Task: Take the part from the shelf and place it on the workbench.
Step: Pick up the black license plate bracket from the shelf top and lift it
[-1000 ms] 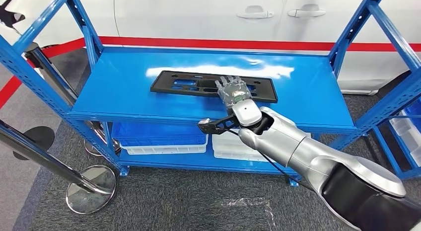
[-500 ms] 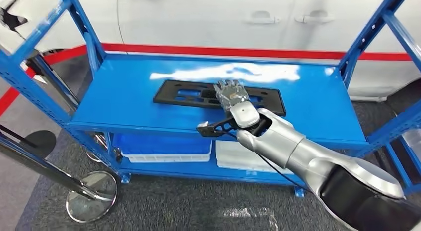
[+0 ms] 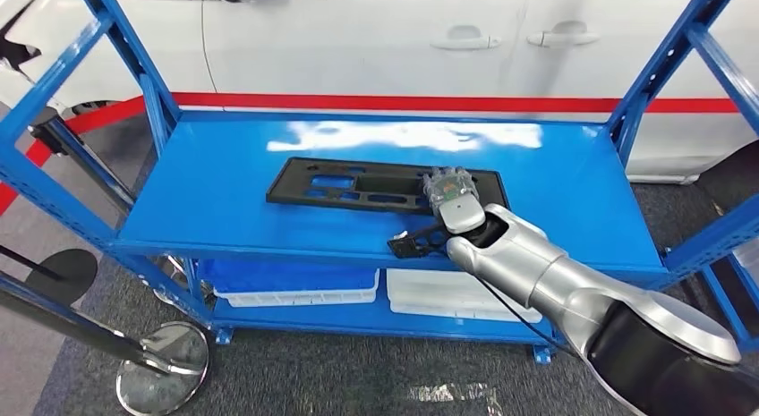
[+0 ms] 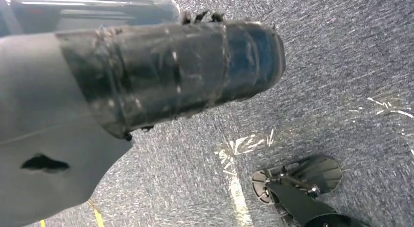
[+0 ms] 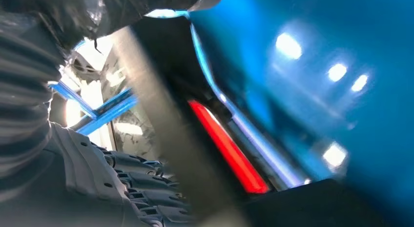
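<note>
Right hand [image 3: 450, 194] is moving, open, over the right end of the flat black plastic part [image 3: 358, 184], lying on the blue metal shelf [image 3: 206, 174]; actual grip cannot be confirmed.

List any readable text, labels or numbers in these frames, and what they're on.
None readable.
Black part on the blue shelf: no lettering that can be made out.
White car behind the shelf: no badge or plate showing.
White bins below: no labels showing.
</note>
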`<state>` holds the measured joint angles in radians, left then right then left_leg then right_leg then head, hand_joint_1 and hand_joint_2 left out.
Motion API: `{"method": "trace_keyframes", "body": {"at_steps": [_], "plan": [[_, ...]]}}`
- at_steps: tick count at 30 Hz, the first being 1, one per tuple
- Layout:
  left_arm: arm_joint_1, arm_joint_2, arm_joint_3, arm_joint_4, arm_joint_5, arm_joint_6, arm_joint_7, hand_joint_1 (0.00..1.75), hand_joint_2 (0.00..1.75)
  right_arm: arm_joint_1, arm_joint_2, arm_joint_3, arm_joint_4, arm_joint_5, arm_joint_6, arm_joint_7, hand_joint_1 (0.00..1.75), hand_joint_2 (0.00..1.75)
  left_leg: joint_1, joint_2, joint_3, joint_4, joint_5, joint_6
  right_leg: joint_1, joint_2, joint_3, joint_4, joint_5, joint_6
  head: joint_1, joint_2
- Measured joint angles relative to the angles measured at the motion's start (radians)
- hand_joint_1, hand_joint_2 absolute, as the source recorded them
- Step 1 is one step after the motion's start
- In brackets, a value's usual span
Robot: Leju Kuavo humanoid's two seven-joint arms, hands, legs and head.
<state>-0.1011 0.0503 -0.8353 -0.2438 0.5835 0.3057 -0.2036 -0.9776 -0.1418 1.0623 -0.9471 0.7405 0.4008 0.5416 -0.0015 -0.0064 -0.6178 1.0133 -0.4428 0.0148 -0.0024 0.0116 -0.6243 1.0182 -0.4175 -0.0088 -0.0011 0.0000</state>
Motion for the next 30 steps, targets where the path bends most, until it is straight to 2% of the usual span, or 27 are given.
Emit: {"method": "trace_keyframes", "body": {"at_steps": [2, 3, 4, 6, 7, 8, 9, 10, 11, 13, 14, 17, 19, 20, 22, 23, 24, 25, 27, 28, 29, 30], "plan": [[0.001, 0.000, -0.001, 0.000, 0.002, 0.000, -0.004, 0.00, 0.00, 0.004, -0.005, 0.000, 0.008, -0.010, 0.014, 0.002, 0.00, 1.75, 0.003, 0.001, 0.006, -0.008, 0.014, 0.013, 0.000, 0.000, -0.001, 0.005, -0.007, 0.011, 0.000, 0.000], [0.002, 0.000, -0.001, 0.000, 0.003, 0.000, -0.006, 0.00, 0.00, 0.005, -0.009, 0.000, 0.012, -0.014, 0.018, 0.002, 0.00, 1.75, 0.005, 0.002, 0.010, -0.011, 0.016, 0.018, 0.000, -0.001, -0.007, 0.022, -0.021, 0.017, 0.001, 0.000], [0.001, 0.000, -0.001, 0.000, 0.003, 0.001, -0.010, 0.00, 0.00, 0.005, -0.013, 0.000, 0.017, -0.017, 0.017, 0.002, 0.00, 1.75, 0.008, 0.003, 0.013, -0.015, 0.018, 0.023, 0.000, -0.002, -0.023, 0.058, -0.043, 0.021, 0.003, 0.000], [-0.001, 0.000, -0.001, 0.000, 0.007, 0.000, -0.018, 0.00, 0.00, 0.009, -0.020, 0.000, 0.026, -0.020, 0.004, 0.002, 0.00, 1.75, 0.008, 0.003, 0.014, -0.017, 0.018, 0.029, -0.002, -0.003, -0.083, 0.185, -0.106, 0.028, 0.005, 0.000], [-0.002, 0.000, -0.001, 0.000, 0.009, 0.000, -0.022, 0.00, 0.00, 0.012, -0.024, 0.000, 0.030, -0.021, -0.008, 0.002, 0.00, 1.75, 0.008, 0.003, 0.014, -0.016, 0.018, 0.030, -0.003, -0.003, -0.114, 0.248, -0.128, 0.030, 0.005, 0.000], [-0.001, 0.000, -0.001, 0.000, 0.012, -0.001, -0.025, 0.00, 0.00, 0.016, -0.027, 0.000, 0.033, -0.021, -0.021, 0.003, 0.00, 1.75, 0.008, 0.003, 0.015, -0.015, 0.016, 0.031, -0.005, -0.003, -0.134, 0.286, -0.134, 0.033, 0.005, 0.000], [0.000, 0.000, -0.001, 0.000, 0.013, -0.002, -0.028, 0.00, 0.00, 0.018, -0.031, 0.000, 0.035, -0.020, -0.037, 0.003, 0.00, 1.75, 0.008, 0.003, 0.016, -0.013, 0.014, 0.031, -0.008, -0.004, -0.136, 0.286, -0.121, 0.035, 0.005, 0.000], [0.000, 0.000, -0.001, 0.000, 0.014, -0.003, -0.031, 0.00, 0.00, 0.019, -0.034, 0.000, 0.037, -0.018, -0.053, 0.003, 0.34, 1.75, 0.009, 0.002, 0.016, -0.009, 0.011, 0.029, -0.011, -0.005, -0.117, 0.244, -0.092, 0.036, 0.005, 0.000], [0.001, 0.000, -0.002, 0.000, 0.015, -0.004, -0.034, 0.00, 0.00, 0.019, -0.037, 0.000, 0.038, -0.016, -0.067, 0.004, 0.77, 1.75, 0.010, 0.001, 0.017, -0.003, 0.007, 0.026, -0.015, -0.006, -0.083, 0.175, -0.057, 0.037, 0.005, 0.000], [0.000, 0.000, -0.002, 0.000, 0.015, -0.006, -0.038, 0.00, 0.00, 0.018, -0.041, 0.000, 0.040, -0.011, -0.087, 0.006, 1.64, 1.75, 0.009, -0.001, 0.015, 0.011, -0.004, 0.015, -0.016, -0.007, -0.025, 0.060, -0.020, 0.034, 0.005, 0.000], [-0.001, 0.001, -0.002, 0.000, 0.015, -0.007, -0.039, 0.00, 0.00, 0.018, -0.042, 0.000, 0.040, -0.010, -0.092, 0.006, 1.75, 1.75, 0.008, -0.002, 0.013, 0.015, -0.007, 0.009, -0.014, -0.006, -0.011, 0.035, -0.018, 0.029, 0.004, 0.000], [-0.001, 0.000, -0.002, 0.000, 0.016, -0.009, -0.042, 0.00, 0.00, 0.018, -0.042, 0.000, 0.039, -0.007, -0.103, 0.006, 1.75, 1.75, 0.008, -0.002, 0.013, 0.016, -0.010, -0.004, -0.011, -0.004, -0.007, 0.029, -0.017, 0.012, 0.003, 0.000], [0.000, 0.000, -0.002, 0.000, 0.017, -0.012, -0.046, 0.00, 0.00, 0.017, -0.043, -0.002, 0.037, -0.004, -0.113, 0.006, 1.75, 1.75, 0.010, 0.000, -0.002, 0.050, -0.037, -0.013, -0.014, -0.005, -0.005, 0.024, -0.013, 0.000, 0.001, 0.000], [-0.001, -0.001, -0.002, 0.000, 0.019, -0.012, -0.049, 0.00, 0.00, 0.017, -0.043, -0.002, 0.034, -0.002, -0.119, 0.006, 1.75, 1.75, 0.011, 0.001, -0.022, 0.098, -0.066, -0.018, -0.015, -0.005, -0.005, 0.023, -0.012, -0.004, 0.000, 0.000], [-0.002, -0.001, -0.002, 0.000, 0.021, -0.014, -0.053, 0.00, 0.00, 0.016, -0.043, -0.003, 0.029, 0.003, -0.129, 0.006, 1.75, 1.75, 0.012, 0.002, -0.079, 0.226, -0.127, -0.023, -0.013, -0.005, -0.005, 0.023, -0.012, -0.008, -0.001, 0.000], [-0.001, -0.001, -0.002, 0.000, 0.022, -0.015, -0.054, 0.00, 0.00, 0.017, -0.043, -0.003, 0.027, 0.004, -0.132, 0.006, 1.75, 1.75, 0.012, 0.001, -0.101, 0.274, -0.141, -0.024, -0.011, -0.005, -0.005, 0.023, -0.012, -0.009, -0.001, 0.000], [0.000, -0.001, -0.002, 0.000, 0.023, -0.017, -0.055, 0.00, 0.00, 0.017, -0.043, -0.003, 0.027, 0.006, -0.135, 0.006, 1.75, 1.75, 0.011, 0.001, -0.109, 0.290, -0.138, -0.022, -0.009, -0.005, -0.004, 0.023, -0.013, -0.009, -0.001, 0.000], [0.001, -0.001, -0.002, 0.000, 0.024, -0.018, -0.057, 0.00, 0.00, 0.017, -0.043, -0.003, 0.026, 0.008, -0.138, 0.006, 1.75, 1.75, 0.011, 0.001, -0.100, 0.272, -0.119, -0.019, -0.007, -0.005, -0.003, 0.023, -0.013, -0.009, -0.001, 0.000], [0.001, 0.000, -0.002, 0.000, 0.028, -0.019, -0.061, 0.00, 0.00, 0.013, -0.043, -0.004, 0.021, 0.013, -0.144, 0.004, 1.75, 1.75, 0.007, 0.001, -0.036, 0.142, -0.055, -0.006, -0.005, -0.005, 0.000, 0.023, -0.013, -0.009, -0.001, 0.000], [0.000, 0.000, -0.002, 0.000, 0.030, -0.020, -0.064, 0.00, 0.00, 0.010, -0.043, -0.004, 0.018, 0.015, -0.146, 0.003, 1.75, 1.75, 0.003, 0.002, -0.002, 0.076, -0.032, 0.001, -0.003, -0.005, 0.000, 0.023, -0.013, -0.008, 0.000, 0.000], [-0.001, 0.001, -0.002, 0.000, 0.032, -0.022, -0.068, 0.00, 0.44, 0.008, -0.043, -0.005, 0.015, 0.017, -0.148, 0.002, 1.75, 1.75, -0.002, 0.002, 0.021, 0.030, -0.019, 0.006, -0.003, -0.005, 0.000, 0.022, -0.012, -0.005, 0.000, 0.000], [-0.003, 0.001, -0.002, 0.000, 0.035, -0.027, -0.073, 0.00, 0.87, 0.007, -0.043, -0.005, 0.011, 0.019, -0.149, -0.001, 1.75, 1.75, -0.005, 0.002, 0.030, 0.010, -0.018, 0.009, -0.003, -0.006, -0.001, 0.021, -0.011, -0.002, 0.000, 0.000]]}}
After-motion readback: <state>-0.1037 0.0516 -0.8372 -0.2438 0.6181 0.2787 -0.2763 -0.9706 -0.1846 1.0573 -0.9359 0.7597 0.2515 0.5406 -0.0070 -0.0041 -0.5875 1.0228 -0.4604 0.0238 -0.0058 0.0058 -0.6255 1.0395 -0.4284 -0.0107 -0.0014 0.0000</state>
